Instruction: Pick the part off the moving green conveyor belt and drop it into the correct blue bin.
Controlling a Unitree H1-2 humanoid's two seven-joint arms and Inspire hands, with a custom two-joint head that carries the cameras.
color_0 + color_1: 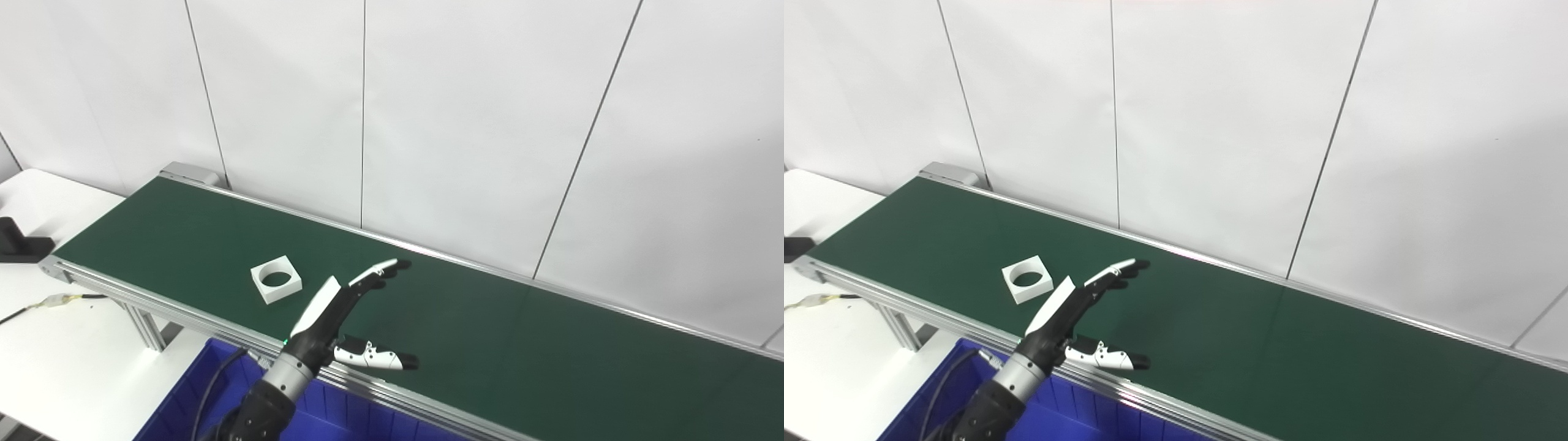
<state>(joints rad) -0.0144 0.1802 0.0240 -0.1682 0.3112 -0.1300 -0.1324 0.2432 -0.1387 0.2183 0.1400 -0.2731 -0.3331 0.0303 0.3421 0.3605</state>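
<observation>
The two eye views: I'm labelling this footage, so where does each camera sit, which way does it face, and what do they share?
Left eye view: on the head, looking down across the green belt toward the white wall; the left hand shows, open, arm rising from the bottom edge.
Right eye view: beside it, slightly to the right, facing the same way; same hand and arm.
Shared: belt, white square part with a round hole, blue bin; no right hand.

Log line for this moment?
left hand: open, over belt, right of part | part: on belt, untouched | bin: below near rail | right hand: out of view
</observation>
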